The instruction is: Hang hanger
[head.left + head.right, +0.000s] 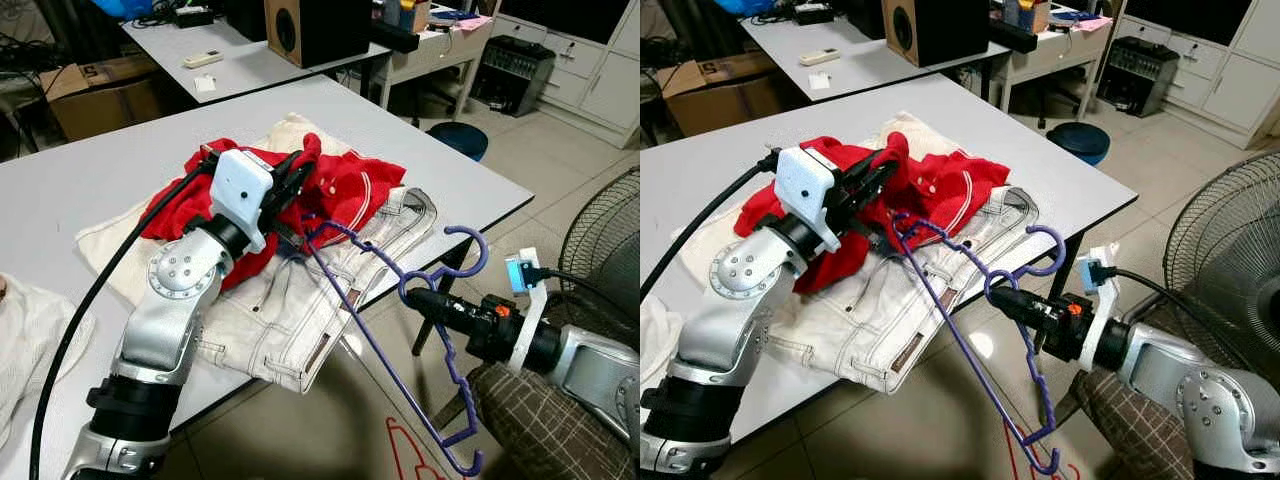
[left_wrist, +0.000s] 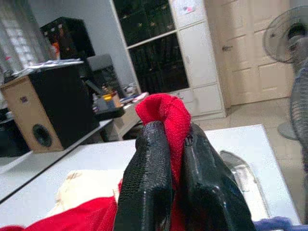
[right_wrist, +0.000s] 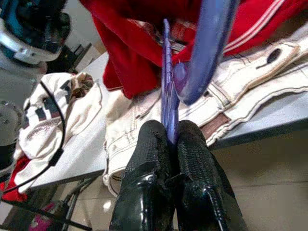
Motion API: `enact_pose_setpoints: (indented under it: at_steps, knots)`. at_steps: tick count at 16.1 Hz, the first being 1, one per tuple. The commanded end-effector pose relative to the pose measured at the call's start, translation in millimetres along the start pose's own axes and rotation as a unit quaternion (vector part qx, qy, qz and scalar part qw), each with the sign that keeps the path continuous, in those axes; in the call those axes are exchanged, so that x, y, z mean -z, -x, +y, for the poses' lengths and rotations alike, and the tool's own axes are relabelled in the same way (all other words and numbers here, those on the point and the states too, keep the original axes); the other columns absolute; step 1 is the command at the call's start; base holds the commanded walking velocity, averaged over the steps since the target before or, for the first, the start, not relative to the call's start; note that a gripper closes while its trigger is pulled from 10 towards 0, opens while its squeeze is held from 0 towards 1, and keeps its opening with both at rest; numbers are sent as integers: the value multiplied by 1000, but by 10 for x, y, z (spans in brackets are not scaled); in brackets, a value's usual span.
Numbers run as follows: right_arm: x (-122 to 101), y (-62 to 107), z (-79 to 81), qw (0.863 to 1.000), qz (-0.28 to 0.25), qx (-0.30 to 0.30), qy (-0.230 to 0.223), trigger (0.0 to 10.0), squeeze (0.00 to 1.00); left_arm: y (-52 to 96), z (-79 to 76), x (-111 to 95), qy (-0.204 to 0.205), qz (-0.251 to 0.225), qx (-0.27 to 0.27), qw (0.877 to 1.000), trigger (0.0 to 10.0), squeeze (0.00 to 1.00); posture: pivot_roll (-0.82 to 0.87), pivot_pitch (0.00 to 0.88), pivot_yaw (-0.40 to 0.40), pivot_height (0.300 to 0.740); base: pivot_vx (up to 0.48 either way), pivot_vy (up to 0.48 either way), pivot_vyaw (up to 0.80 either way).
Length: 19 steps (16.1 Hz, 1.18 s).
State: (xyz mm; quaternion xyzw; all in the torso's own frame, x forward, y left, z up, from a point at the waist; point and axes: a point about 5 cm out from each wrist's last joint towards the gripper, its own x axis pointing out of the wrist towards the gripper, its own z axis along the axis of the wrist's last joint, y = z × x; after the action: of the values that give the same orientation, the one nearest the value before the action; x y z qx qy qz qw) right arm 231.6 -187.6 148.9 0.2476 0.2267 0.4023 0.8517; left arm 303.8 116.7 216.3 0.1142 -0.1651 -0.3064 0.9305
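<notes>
While no readable writing shows anywhere, can make out a small brown patch (image 1: 322, 350) on the waistband of the pale jeans (image 1: 290, 310), its lettering too small to tell. Left hand (image 1: 296, 176) shut tight on a fold of the red shirt (image 1: 345, 190), lifted a little above the heap on the grey surface (image 1: 70, 190); in the left wrist view, both black fingers (image 2: 144, 187) pressed on red cloth from either side. Right hand (image 1: 412, 297) clamped on the purple hanger (image 1: 400, 330) just below its hook, out past the surface's edge and over the tiled floor; in the right wrist view, the two fingers closed on the thin purple bar. A red hanger shows lower down; the purple one is tilted, its upper shoulder reaching under the red shirt at the heap, its lower end hanging well above the floor. Three garments in the heap: red shirt on top, jeans beneath, a cream cloth (image 1: 290, 130) behind. Around: one second table (image 1: 250, 60) with a wooden speaker (image 1: 315, 28) and a white remote (image 1: 203, 59), one cardboard box (image 1: 100, 95), one round blue stool (image 1: 458, 138), one floor fan (image 1: 600, 240) at the robot's right, white cabinets (image 1: 590, 70) beyond, checked cloth (image 1: 530, 420) under the right arm.
</notes>
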Motion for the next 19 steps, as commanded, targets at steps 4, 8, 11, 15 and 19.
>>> enact_pose_setpoints:
  at_steps: [4, 8, 11, 15, 19]
  knots:
    - [-82, -56, -122, 999, -30, -1, -43, 10000, 0, 14, -199, -229, 24, -72, 91, 993, 0, 0, -25, 14, 12, 740, 0, 0, 0]
    - [-69, -91, -278, 993, -52, 16, -101, 10000, 0, 43, -262, -272, 22, -81, 121, 989, 0, 0, -13, 12, 6, 740, 0, 0, 0]
    - [-128, -100, -428, 979, -105, 46, -170, 10000, 0, 70, -231, -244, 14, -71, 120, 990, 0, 0, -8, 10, 7, 740, 0, 0, 0]
    - [-245, -135, -529, 964, -156, 61, -208, 10000, 0, 87, -273, -210, 18, -65, 137, 988, 0, 0, -11, 12, 13, 740, 0, 0, 0]
    - [-480, -165, -664, 928, -241, 86, -270, 10000, 0, 128, -298, -89, 16, -34, 146, 989, 0, 0, -5, 8, 14, 740, 0, 0, 0]
